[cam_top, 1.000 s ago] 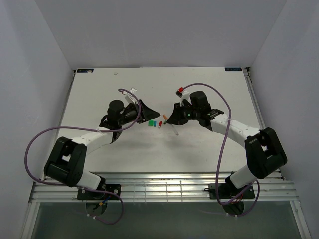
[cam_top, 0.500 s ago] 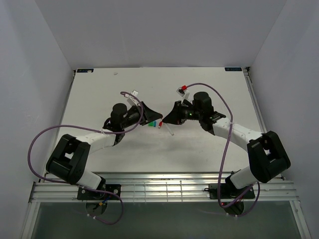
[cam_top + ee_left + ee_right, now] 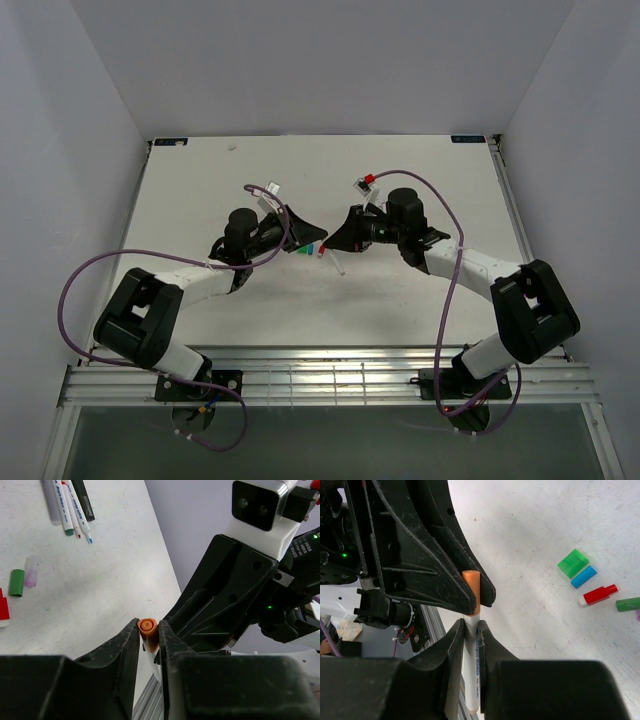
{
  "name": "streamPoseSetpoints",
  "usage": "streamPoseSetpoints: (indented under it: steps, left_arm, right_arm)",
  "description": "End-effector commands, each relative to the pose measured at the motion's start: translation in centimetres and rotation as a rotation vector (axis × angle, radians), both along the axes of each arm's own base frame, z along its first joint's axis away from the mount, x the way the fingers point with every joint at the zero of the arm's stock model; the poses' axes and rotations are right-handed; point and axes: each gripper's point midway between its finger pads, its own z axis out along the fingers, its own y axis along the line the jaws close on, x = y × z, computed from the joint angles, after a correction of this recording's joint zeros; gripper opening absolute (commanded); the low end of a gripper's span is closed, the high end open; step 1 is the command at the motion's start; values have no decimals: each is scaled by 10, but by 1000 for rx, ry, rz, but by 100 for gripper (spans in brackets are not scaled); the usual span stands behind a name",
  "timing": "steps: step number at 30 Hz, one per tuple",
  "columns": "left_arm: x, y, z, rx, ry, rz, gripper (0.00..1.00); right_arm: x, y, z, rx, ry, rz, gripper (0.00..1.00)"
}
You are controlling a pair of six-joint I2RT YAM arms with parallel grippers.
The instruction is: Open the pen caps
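Observation:
Above the middle of the table, a white pen [image 3: 471, 652] with an orange pen cap [image 3: 471, 597] is held between both arms. My right gripper [image 3: 471, 630] is shut on the pen's white barrel. The left gripper [image 3: 148, 630] is shut on the orange cap [image 3: 147, 629], its fingers [image 3: 451, 587] pressed on either side. In the top view the left gripper [image 3: 316, 240] and right gripper [image 3: 336, 244] meet tip to tip. Loose caps lie on the table: light green [image 3: 573, 562], blue [image 3: 583, 576], red [image 3: 597, 595] and dark green [image 3: 629, 604].
Several pens [image 3: 70, 505] lie side by side on the table beyond the left gripper. A dark green cap [image 3: 16, 582] and a clear purplish cap [image 3: 31, 571] lie near them. An aluminium rail [image 3: 320, 375] runs along the near table edge.
The two grippers have drawn together over the loose caps. The left jaws have narrowed onto the orange cap. The right gripper has kept hold of the pen barrel.

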Motion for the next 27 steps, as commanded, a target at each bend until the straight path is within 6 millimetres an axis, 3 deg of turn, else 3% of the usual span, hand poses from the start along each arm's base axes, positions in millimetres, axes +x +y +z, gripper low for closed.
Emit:
streamPoseSetpoints:
  steps: [1,5,6,10,14,17,18,19,22,23,24,25,26,27]
  left_arm:
    - [0,-4,19,-28,-35,-5,28]
    - [-4,-5,23,-41,-30,-19,9]
    - [-5,-4,23,-42,-28,-20,0]
    - [-2,0,27,-36,-29,13,0]
    - [0,-2,29,-59,12,27,0]
    - [1,-3,32,-72,23,26,0]
    - [0,-3,33,-75,21,22,0]
    - [1,-3,35,-75,17,24,0]
    - [9,0,39,-52,6,67,0]
    - [11,4,26,-4,61,97,0]
    - [18,6,26,20,64,130,0]
    - [35,12,37,37,46,211,0]
    - [39,20,22,107,109,259,0]
    - [49,27,25,127,113,306,0]
  right_arm:
    - [-1,11,14,57,-47,30,8]
    - [1,10,11,50,-47,16,8]
    - [1,9,10,46,-50,19,9]
    - [-5,6,1,-2,-57,30,36]
    - [-14,6,-6,-17,-63,54,40]
    - [-13,7,-9,-24,-59,52,36]
    - [-12,8,-10,-26,-56,55,31]
    - [-12,9,-10,-28,-54,56,8]
    - [-9,8,-17,-92,-70,19,8]
    - [-3,8,-22,-147,-100,-44,8]
    - [0,5,-26,-195,-123,-81,8]
    - [1,-2,-34,-301,-159,-113,8]
    - [10,-9,-44,-442,-224,-228,8]
    - [13,-15,-49,-528,-260,-276,8]
